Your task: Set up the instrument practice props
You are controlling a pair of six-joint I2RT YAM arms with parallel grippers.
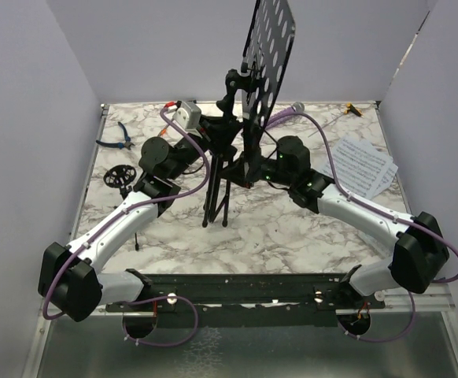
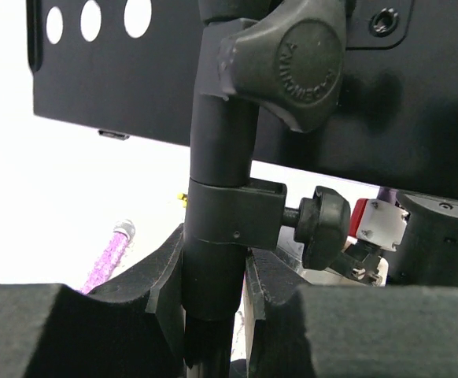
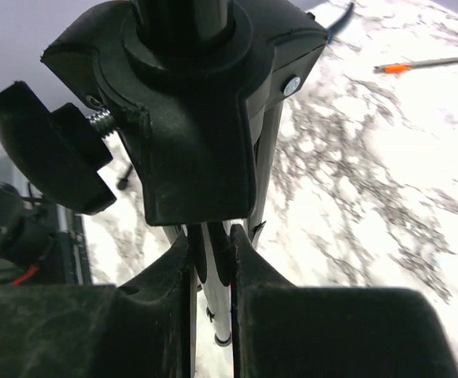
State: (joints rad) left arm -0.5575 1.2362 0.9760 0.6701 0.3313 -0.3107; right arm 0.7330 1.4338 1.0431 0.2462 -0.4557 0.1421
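The left gripper (image 2: 213, 303) is clenched on the pole (image 2: 217, 173) of the music stand (image 1: 216, 197), its two pads pressed against either side of the tube just below a clamp collar (image 2: 241, 213). Right above these fingers sits a large black knob (image 2: 292, 63), and behind that the perforated desk (image 2: 134, 79) fills the upper view. Beyond the left finger and well apart from it, a purple glitter microphone (image 2: 107, 260) lies on the marble table (image 1: 292, 236). The right gripper (image 3: 212, 268) grasps the same stand lower down, its pads squeezed onto the thin folded legs (image 3: 223, 315) directly under the tripod hub (image 3: 190, 102); a screw knob (image 3: 48, 150) sticks out just above its left finger. The stand is upright between the two hands. The sheet-music pages (image 1: 363, 165) lie out past the right wrist, well apart from it, and blue-handled pliers (image 1: 119, 135) lie beyond the left wrist.
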